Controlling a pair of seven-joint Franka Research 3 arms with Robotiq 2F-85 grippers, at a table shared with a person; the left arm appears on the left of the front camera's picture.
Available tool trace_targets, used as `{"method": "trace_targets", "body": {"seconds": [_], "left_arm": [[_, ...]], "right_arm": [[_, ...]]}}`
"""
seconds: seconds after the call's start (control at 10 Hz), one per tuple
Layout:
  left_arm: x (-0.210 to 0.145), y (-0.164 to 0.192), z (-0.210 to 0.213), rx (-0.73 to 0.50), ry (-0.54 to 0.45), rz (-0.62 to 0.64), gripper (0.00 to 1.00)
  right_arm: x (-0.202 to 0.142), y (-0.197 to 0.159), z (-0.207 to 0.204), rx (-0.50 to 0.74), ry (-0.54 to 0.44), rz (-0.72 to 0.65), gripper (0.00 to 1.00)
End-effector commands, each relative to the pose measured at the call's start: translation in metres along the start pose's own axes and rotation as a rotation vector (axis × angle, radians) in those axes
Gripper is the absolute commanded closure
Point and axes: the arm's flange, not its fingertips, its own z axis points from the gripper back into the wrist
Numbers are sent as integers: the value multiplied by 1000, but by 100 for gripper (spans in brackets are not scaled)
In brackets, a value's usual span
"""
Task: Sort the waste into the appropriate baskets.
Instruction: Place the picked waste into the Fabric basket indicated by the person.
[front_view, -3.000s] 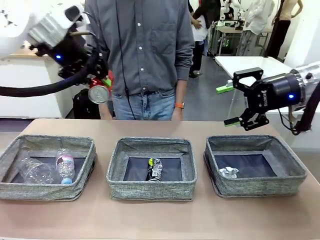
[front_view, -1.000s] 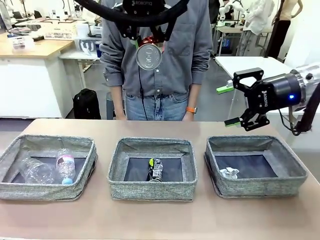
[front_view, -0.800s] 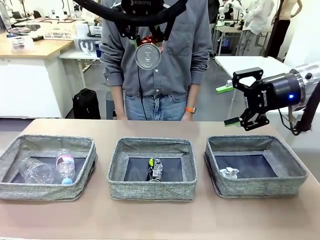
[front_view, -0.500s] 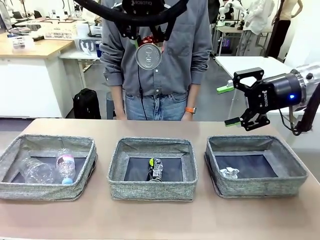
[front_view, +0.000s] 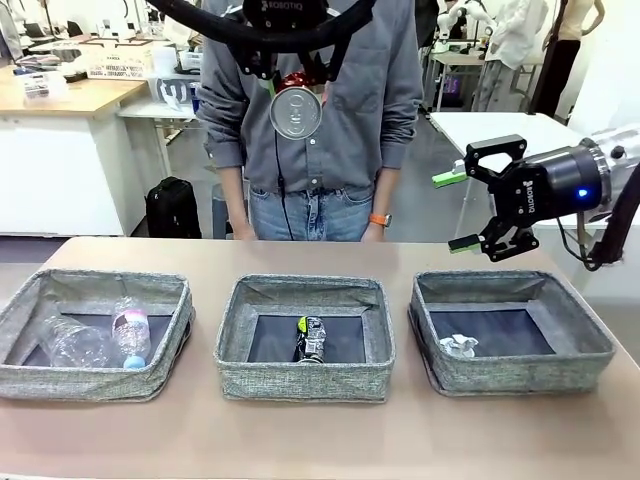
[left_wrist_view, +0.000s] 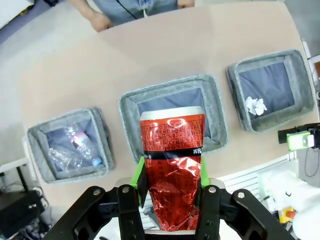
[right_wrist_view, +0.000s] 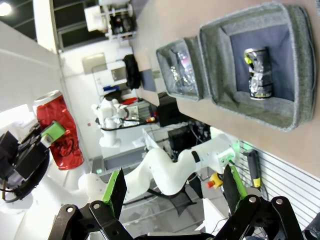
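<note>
Red can (left_wrist_view: 172, 167) sits clamped in the left pincer (left_wrist_view: 170, 192), jaws part-closed on its crumpled sides, green pads either side. Held high over the worktop (front_view: 320, 440), roughly above the middle basket (front_view: 303, 382); from the left wrist view the can's long axis runs roughly level across the fingers, top end facing the front camera. So target lies directly below the can, not off to a side. I'd say the coming move is mostly a drop or a straight lowering, w/ little sideways shift needed. Middle basket already has the dark yellow-green can (front_view: 311, 338) lying in it, which fits as the can bin. Left basket (front_view: 90, 378) holds clear bottles, incl. the pink-labelled one (front_view: 131, 333); right basket (front_view: 520, 370) holds the paper wad (front_view: 459, 345). Right pincer (front_view: 473, 210) hangs wide open w/ nothing in it, above the far edge of the right basket, well apart from the can. Person (front_view: 305, 120) stands at the far side, behind the can.
</note>
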Motion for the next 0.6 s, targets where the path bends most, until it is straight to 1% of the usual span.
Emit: {"method": "trace_targets", "body": {"seconds": [0.0, 0.5], "left_arm": [[-4, 4, 3, -2, 5, 15, 58], [-4, 4, 3, -2, 5, 15, 58]], "right_arm": [[2, 0, 0, 5, 4, 23, 0], [2, 0, 0, 5, 4, 23, 0]]}}
